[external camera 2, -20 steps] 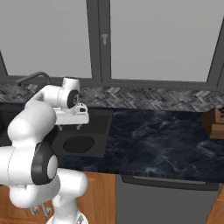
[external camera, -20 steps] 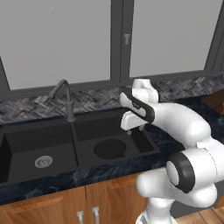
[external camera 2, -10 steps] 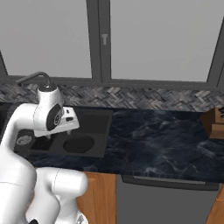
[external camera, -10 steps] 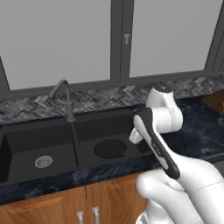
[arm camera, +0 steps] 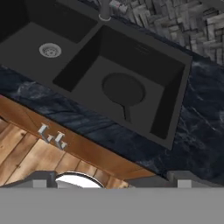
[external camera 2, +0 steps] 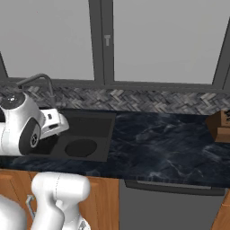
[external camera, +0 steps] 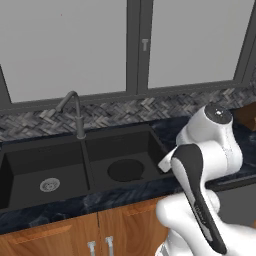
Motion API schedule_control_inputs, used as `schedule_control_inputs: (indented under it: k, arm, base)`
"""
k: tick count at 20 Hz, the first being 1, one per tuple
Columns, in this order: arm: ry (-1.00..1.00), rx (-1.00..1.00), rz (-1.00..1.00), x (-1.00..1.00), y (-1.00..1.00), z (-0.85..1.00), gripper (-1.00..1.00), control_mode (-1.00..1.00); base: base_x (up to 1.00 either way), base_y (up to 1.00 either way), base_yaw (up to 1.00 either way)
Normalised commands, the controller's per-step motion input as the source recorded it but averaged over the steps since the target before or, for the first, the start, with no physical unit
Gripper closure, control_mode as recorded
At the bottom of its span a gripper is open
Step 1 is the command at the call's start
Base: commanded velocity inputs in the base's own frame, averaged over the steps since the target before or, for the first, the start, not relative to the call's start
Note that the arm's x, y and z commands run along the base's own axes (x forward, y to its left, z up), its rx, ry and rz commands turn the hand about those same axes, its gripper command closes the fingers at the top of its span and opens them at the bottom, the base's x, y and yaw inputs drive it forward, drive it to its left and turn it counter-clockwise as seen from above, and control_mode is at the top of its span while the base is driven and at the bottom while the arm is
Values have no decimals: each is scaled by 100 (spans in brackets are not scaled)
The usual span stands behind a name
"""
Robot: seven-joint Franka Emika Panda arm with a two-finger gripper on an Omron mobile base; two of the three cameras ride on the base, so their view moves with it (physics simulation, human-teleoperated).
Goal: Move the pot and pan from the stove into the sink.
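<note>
In the left base view, the black sink (external camera: 75, 160) sits in a dark marbled counter (external camera: 115, 195) under a window, with a curved grey faucet (external camera: 72, 112) rising behind the wall between its two basins. The pan (external camera: 126, 170) lies flat on the floor of the right basin, and a round silver drain (external camera: 49, 185) shows in the left basin. The white arm (external camera: 205, 165) folds over the counter to the right of the sink.

In the right base view, the sink (external camera 2: 96, 128) is at the left with the pan (external camera 2: 81, 147) on its floor, partly behind the arm (external camera 2: 24, 128). A brown wooden box (external camera 2: 220, 126) stands at the far right of the counter (external camera 2: 166, 143).

In the hand view, looking down from above the counter edge, the pan (arm camera: 123, 89) rests in the right basin with its straight handle pointing toward the front wall of the sink (arm camera: 144, 57). The drain (arm camera: 50, 50) lies in the other basin. The gripper's (arm camera: 112, 180) two finger tips stand spread wide apart, with nothing between them.
</note>
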Motion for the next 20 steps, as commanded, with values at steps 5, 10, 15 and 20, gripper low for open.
schedule_control_inputs:
  k: [5, 10, 15, 20]
  arm:
    - [-36, 0, 0, -86, -4, 38, -100, -100]
    - [-5, 7, 5, -100, -3, 30, -100, -100]
    - [0, 1, 1, -28, -1, 0, -100, -100]
    - [0, 0, 0, 0, 0, 0, -100, -100]
  base:
    - [0, 0, 0]
    - [0, 0, 0]
    - [0, 0, 0]
    - [0, 0, 0]
